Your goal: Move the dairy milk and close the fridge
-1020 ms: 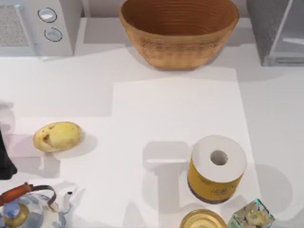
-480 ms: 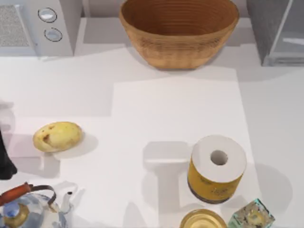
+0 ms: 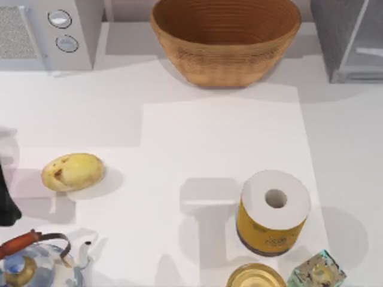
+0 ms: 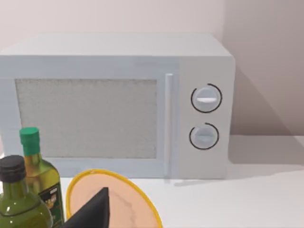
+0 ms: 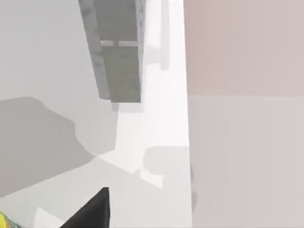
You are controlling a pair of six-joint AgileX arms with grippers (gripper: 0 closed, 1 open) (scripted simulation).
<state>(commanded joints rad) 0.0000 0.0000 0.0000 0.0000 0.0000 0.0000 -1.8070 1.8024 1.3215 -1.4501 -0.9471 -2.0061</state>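
White tabletop (image 3: pixel 215 137) below me, the fridge (image 3: pixel 350 39) at its far right corner, grey speckled side facing in. From my right wrist it stands upright (image 5: pixel 118 52) against the wall. My left arm (image 3: pixel 6 203) sits parked at the left edge beside the potato (image 3: pixel 73 171); its wrist looks at the microwave (image 4: pixel 118 104). Whether either claw is open or holding anything, I cannot tell. Paper roll (image 3: pixel 274 212) stands near right.

We see the microwave (image 3: pixel 45 33) at the table's back left, the basket (image 3: pixel 225 39) behind centre, the fridge (image 3: pixel 350 39) back right; the potato (image 3: pixel 72 171) lies left, the paper roll (image 3: pixel 273 212) front right; the kettle (image 3: pixel 36 263) sits front left.
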